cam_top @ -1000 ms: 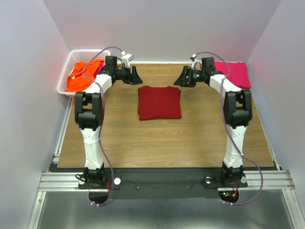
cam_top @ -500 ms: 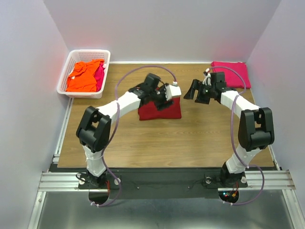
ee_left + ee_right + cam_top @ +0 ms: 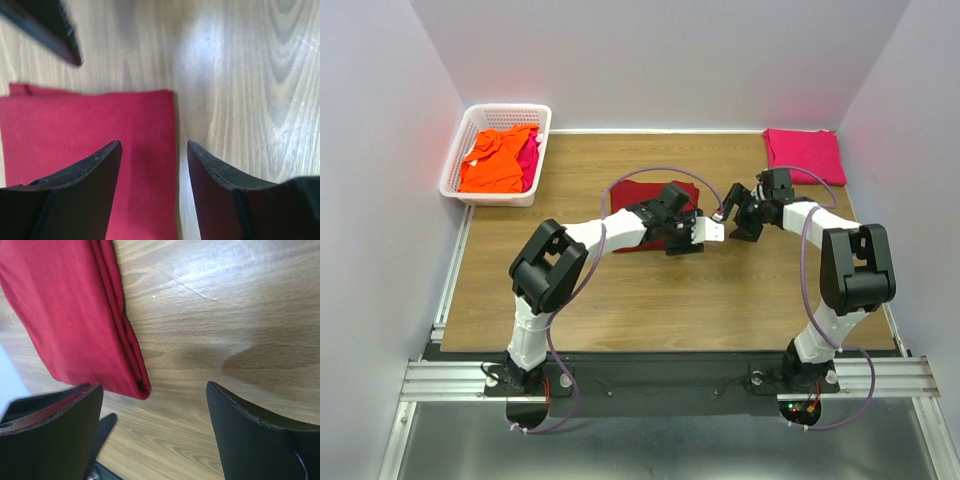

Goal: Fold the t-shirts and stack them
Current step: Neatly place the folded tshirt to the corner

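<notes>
Top external view: a folded dark red t-shirt (image 3: 638, 192) lies mid-worktop (image 3: 650, 300), with the left arm (image 3: 620, 228) stretched across its near right part and hiding it. The left tool (image 3: 152, 145) hangs with jaws apart astride the shirt's right edge, gripping nothing; a blurred dark wedge (image 3: 50, 27) intrudes at that view's upper left. The right tool (image 3: 153, 386) is likewise spread and empty, with the shirt's corner between its fingers. Well apart, a folded pink t-shirt (image 3: 805, 155) sits at the far right corner. At far left a white basket (image 3: 453, 178) holds an orange t-shirt (image 3: 492, 165) and a crumpled pink t-shirt (image 3: 530, 150).
</notes>
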`<state>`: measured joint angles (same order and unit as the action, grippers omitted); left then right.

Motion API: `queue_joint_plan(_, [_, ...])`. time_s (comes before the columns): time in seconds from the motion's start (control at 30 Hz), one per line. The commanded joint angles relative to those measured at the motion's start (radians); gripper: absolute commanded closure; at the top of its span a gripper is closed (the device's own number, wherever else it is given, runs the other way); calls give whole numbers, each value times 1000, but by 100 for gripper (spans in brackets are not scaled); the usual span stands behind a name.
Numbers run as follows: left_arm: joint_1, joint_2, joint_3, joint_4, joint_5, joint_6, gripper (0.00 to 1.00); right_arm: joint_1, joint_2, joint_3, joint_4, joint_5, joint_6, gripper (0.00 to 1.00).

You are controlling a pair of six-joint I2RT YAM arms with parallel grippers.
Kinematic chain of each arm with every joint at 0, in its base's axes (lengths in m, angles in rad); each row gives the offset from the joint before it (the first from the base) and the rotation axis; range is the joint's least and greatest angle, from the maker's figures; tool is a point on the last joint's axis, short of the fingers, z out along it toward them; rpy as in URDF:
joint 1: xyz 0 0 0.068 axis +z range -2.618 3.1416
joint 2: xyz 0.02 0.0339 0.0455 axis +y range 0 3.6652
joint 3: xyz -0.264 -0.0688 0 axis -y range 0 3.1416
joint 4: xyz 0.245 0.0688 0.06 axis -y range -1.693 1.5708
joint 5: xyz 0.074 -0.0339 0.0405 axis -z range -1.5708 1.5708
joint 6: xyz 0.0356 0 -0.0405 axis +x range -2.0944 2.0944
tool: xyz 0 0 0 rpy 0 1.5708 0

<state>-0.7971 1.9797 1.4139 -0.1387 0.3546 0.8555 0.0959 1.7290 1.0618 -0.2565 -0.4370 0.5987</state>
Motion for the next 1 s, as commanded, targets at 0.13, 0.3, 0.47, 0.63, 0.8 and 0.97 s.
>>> queue_joint_plan(0.13, [-28,65,46,34,12,74,39,-9,46,-31,83,-46,121,13])
queue_joint_plan(0.3, [-44,100,37,80,11,66,50,-7,53,-66,123,-72,167,15])
queue_joint_plan(0.47, [-36,126,74,113,15,-13,81,-7,44,-109,169,-81,196,15])
queue_joint_plan(0.63, [-11,111,125,105,95,-113,100,-5,33,-158,247,-78,239,16])
queue_joint_plan(0.8, [13,97,189,77,164,-226,100,11,41,-172,359,-97,312,23])
queue_joint_plan(0.97, [21,93,229,64,196,-265,100,57,56,-178,437,-86,414,30])
